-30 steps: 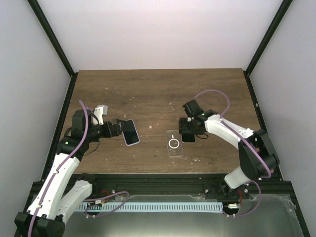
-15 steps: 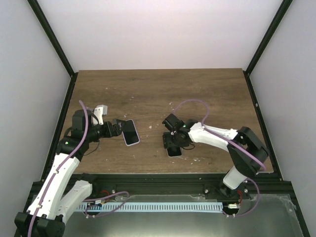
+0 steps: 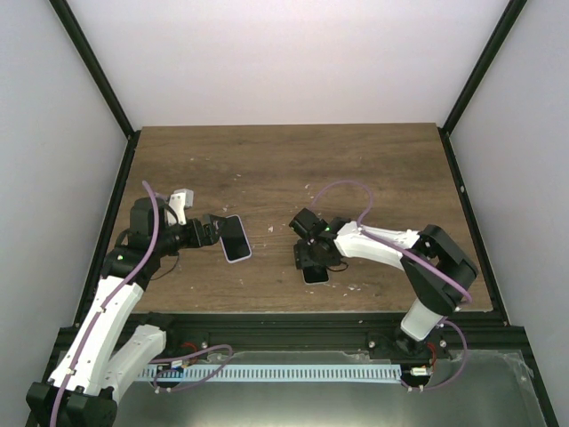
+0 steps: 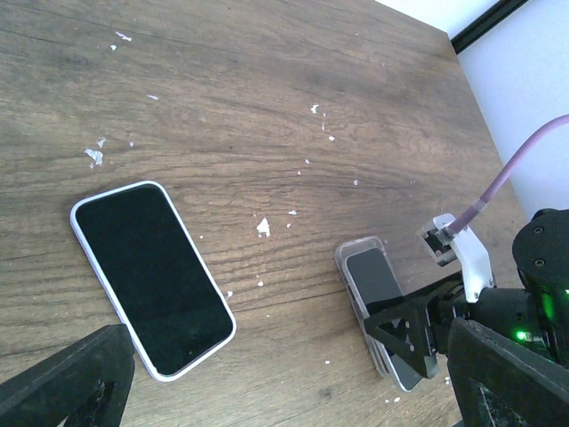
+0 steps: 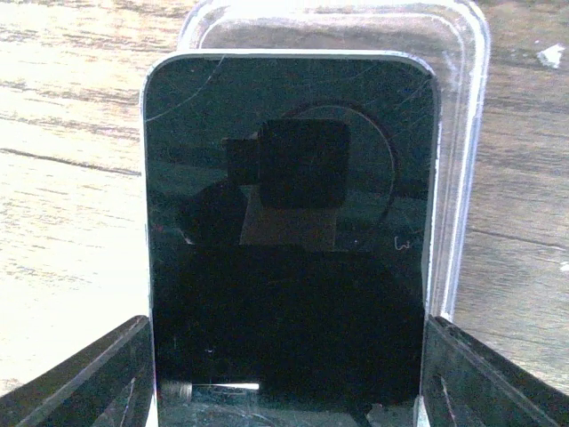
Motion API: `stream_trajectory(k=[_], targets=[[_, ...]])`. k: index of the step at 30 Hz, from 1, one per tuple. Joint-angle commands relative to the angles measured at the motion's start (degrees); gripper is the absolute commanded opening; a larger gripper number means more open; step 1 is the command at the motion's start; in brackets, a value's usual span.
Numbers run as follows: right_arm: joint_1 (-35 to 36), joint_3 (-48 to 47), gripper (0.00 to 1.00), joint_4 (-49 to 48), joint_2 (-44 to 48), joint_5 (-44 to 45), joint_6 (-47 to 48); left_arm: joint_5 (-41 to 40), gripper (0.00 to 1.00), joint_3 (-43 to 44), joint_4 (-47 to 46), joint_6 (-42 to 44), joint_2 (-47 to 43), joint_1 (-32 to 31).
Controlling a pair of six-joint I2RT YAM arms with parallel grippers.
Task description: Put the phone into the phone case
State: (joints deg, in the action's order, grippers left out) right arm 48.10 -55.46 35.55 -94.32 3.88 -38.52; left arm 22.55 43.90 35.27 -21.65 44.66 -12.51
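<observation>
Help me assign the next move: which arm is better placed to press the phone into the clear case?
Right. The right gripper holds the phone by its edges directly over the clear case; the left gripper hangs open beside a second phone, away from it.

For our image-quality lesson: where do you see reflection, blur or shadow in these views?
Right wrist: the phone screen mirrors a dark silhouette; the clear case rim glints. Left wrist: table grain sharp, near fingers blurred. Top: even light, faint shadows.
</observation>
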Motion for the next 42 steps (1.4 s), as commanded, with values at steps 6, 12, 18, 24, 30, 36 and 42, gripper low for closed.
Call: stream_trajectory(k=[6,12,18,24,30,36,42], targets=[[0.5,-3.5,0.58,0.3,-0.8,5.5,-1.3,0.1,0.98,0.0,0.0,0.6,-0.4,0.1],[0.5,-3.8,0.59,-0.3,-1.2,5.7,-1.5,0.1,0.98,0.0,0.0,0.6,-0.4,0.1],[0.5,-3.0,0.59,0.4,-1.7,6.3,-2.1,0.2,0.98,0.0,0.0,0.6,-0.3,0.0],[0.5,-2.2,0.67,-0.2,-2.3,6.0,-2.6,0.3,0.98,0.1,0.0,0.6,-0.4,0.1],[0.5,-2.5,0.75,0.3,-1.9,6.1,-2.4,0.2,0.98,0.0,-0.1,0.6,-0.3,0.0],[0.5,-2.7,0.81,1.3,-1.0,7.1,-2.3,0.2,0.98,0.0,-0.1,0.6,-0.1,0.1],[0.5,-2.6,0.92,2.0,-0.3,7.5,-2.2,0.1,0.98,0.0,-0.1,0.6,0.0,0.1]])
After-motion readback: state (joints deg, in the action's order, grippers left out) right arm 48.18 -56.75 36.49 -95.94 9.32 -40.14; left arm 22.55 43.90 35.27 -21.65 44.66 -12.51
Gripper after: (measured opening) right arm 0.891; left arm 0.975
